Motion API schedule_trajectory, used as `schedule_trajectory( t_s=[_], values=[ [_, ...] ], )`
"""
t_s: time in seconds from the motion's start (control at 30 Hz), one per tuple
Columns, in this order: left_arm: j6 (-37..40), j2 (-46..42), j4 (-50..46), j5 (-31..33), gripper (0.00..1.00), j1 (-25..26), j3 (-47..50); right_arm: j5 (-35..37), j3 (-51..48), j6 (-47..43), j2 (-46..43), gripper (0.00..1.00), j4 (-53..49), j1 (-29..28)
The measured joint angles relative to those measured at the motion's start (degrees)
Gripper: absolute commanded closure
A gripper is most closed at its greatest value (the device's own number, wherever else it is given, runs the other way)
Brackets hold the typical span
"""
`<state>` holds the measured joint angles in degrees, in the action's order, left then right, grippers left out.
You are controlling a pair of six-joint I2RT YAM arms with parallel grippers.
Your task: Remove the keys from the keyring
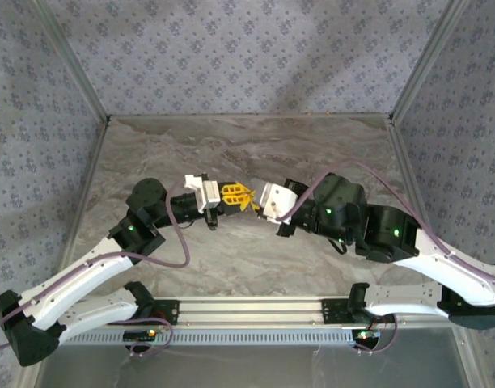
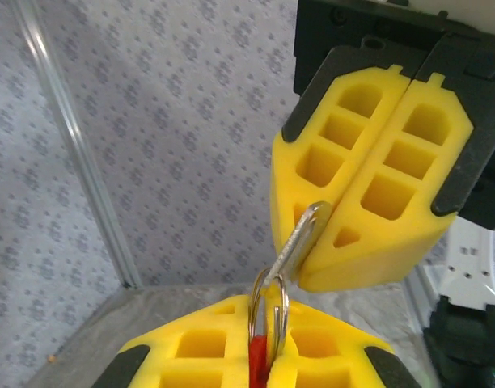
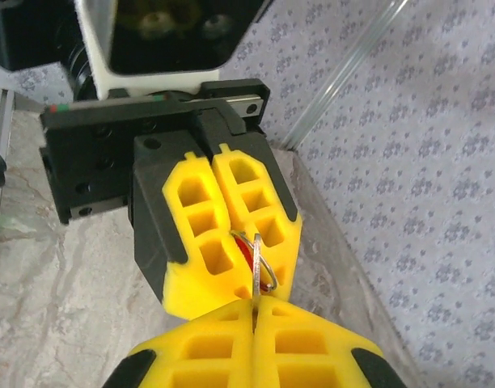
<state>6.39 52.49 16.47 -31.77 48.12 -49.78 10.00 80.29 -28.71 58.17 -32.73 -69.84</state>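
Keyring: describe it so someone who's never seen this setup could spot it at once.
Over the middle of the marble table, the two arms' yellow fingertips meet. The keyring is the thin silver loop between them, its red tag pinched in the left gripper, its key in the right gripper. Only it is thin metal; everything around is chunky yellow.

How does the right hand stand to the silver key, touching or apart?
Touching. The left wrist view shows the right hand shut on the silver key, whose upper end disappears into the seam between its two yellow halves.
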Motion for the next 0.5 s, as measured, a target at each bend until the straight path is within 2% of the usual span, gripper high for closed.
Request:
schedule_trajectory(
  t_s=[0.3,0.5],
  values=[
    [0.1,-0.8,-7.5,-5.1,1.0,-0.5,-3.1,8.2,-0.7,-9.0,-0.8,1.0,-0.4,-7.7],
    [0.5,-0.7,-11.3,-5.8,1.0,-0.5,-4.1,13.7,0.5,-11.6,0.5,1.0,-3.2,-11.1]
  ],
)
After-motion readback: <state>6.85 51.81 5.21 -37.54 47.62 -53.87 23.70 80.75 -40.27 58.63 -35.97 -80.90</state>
